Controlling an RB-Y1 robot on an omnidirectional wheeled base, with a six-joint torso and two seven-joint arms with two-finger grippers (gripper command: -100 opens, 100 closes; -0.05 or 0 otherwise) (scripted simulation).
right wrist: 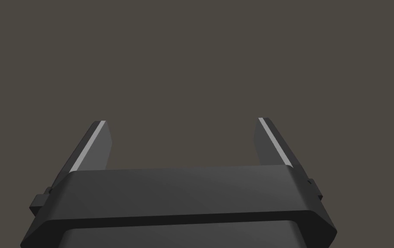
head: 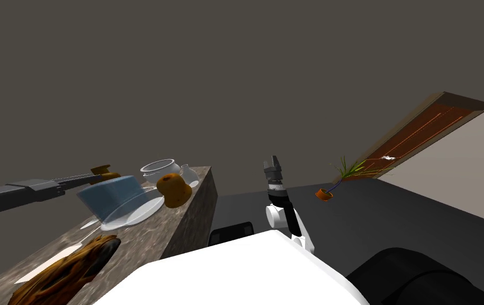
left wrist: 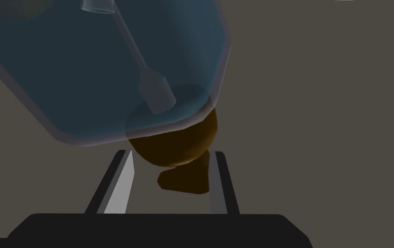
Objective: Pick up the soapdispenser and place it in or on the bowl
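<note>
Our left tool (left wrist: 172,154) is clenched on the brown pump head of the translucent blue soap dispenser (head: 113,191). One finger presses each side of the round cap, and the spout sits between them. The bottle's long axis runs across the tool, base down. It hangs roughly upright over a flat white plate (head: 148,209) on the mottled brown stone worktop (head: 145,235); we cannot tell whether it touches the plate. The round white bowl (head: 157,168) stands just beyond the bottle, farther along the left arm's reach, beside a rounded brown lump (head: 173,189). We judge the carry must go forward and over the bowl's rim, base down. Our right tool (right wrist: 181,121) is released, fingers spread, raised off to the right of the worktop, well apart from the bowl.
</note>
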